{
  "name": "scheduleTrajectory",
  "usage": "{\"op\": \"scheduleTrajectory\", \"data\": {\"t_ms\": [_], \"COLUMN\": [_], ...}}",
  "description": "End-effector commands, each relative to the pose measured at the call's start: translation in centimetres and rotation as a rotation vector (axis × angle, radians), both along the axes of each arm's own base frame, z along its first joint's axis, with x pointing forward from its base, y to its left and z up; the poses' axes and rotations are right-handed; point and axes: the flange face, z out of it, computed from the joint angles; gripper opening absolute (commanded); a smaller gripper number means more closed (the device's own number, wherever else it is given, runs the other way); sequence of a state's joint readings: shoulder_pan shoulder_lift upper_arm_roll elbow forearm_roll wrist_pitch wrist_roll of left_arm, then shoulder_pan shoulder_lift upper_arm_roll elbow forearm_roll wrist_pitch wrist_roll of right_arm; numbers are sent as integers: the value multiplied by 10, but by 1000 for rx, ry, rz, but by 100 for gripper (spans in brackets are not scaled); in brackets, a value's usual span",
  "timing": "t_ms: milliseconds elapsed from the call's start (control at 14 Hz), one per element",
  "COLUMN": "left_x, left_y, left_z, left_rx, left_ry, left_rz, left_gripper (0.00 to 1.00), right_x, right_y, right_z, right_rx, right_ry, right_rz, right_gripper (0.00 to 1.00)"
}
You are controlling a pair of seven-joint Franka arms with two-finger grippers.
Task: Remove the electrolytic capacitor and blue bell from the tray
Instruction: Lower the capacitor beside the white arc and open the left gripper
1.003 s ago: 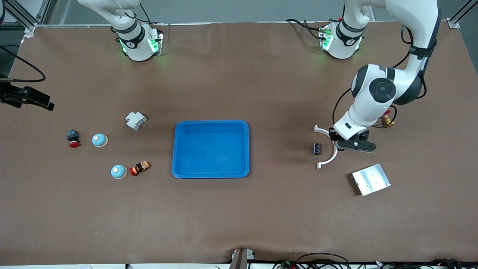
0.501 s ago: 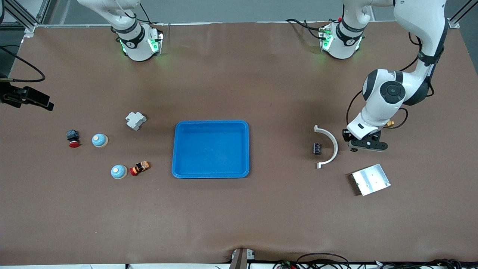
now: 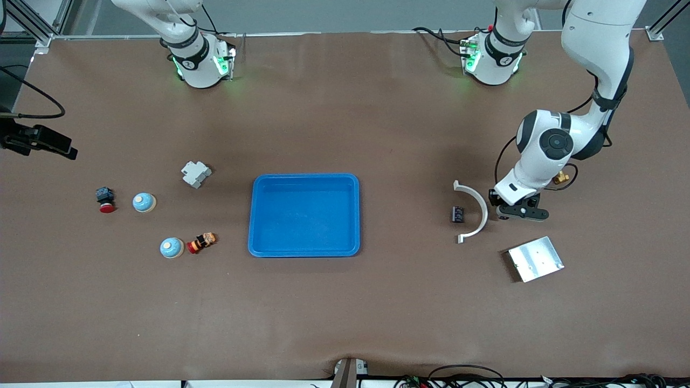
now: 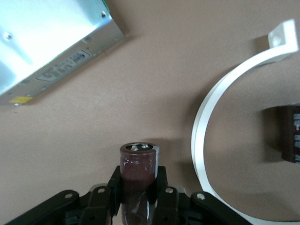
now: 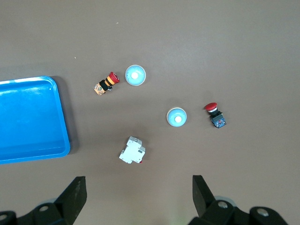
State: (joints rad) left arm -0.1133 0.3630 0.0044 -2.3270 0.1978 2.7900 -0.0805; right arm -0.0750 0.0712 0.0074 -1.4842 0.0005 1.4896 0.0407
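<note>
**Capacitor gripped, bells on the bench**

Left gripper (image 4: 137, 194) fingers (image 4: 114, 190) clamp the dark capacitor (image 4: 137, 176), its long axis along the fingers, metal end pointing outward, over the bench (image 3: 377, 302) beside the white curved bracket (image 3: 474, 212). Right gripper (image 5: 138, 197) fingers spread wide, waiting above two bells (image 5: 177, 117)

The left arm bends down from its base, wrist low over the counter toward its own end, its left pincer (image 4: 137, 194) clamped on an upright capacitor (image 4: 138, 176) between black fingers (image 4: 115, 190). The right arm waits raised high, right pincer (image 5: 139, 197) hanging with fingers (image 5: 75, 194) spread wide, gripping nothing
</note>
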Motion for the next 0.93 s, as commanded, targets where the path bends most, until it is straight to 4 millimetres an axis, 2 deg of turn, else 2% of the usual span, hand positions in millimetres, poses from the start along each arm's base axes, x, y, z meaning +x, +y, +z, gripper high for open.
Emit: {"op": "scheduleTrajectory", "data": {"t_ms": [0, 358, 430, 501, 573, 859], "left_x": [1, 0, 1, 2, 2, 7], "left_y": [0, 3, 11, 13, 12, 14], "left_z": [-6, -20, -19, -19, -17, -8], "left_rx": [2, -1, -1, -1, -3, -8], "left_ry": [-8, -9, -11, -12, -18, -39], "left_rz": [-21, -34, -21, -18, -18, 8], "left_gripper": [0, 0, 0, 67, 100, 100], "right_x": [1, 1, 1, 1, 1, 0], "right_y": [0, 0, 0, 0, 0, -1], "right_z": [5, 5, 5, 5, 5, 5], "right_rx": [-4, -4, -4, -2, -4, -4], "right_ry": [2, 2, 2, 2, 2, 2], "right_rz": [-10, -11, -11, -11, -11, -13], "right_gripper": [100, 100, 100, 100, 100, 100]}}
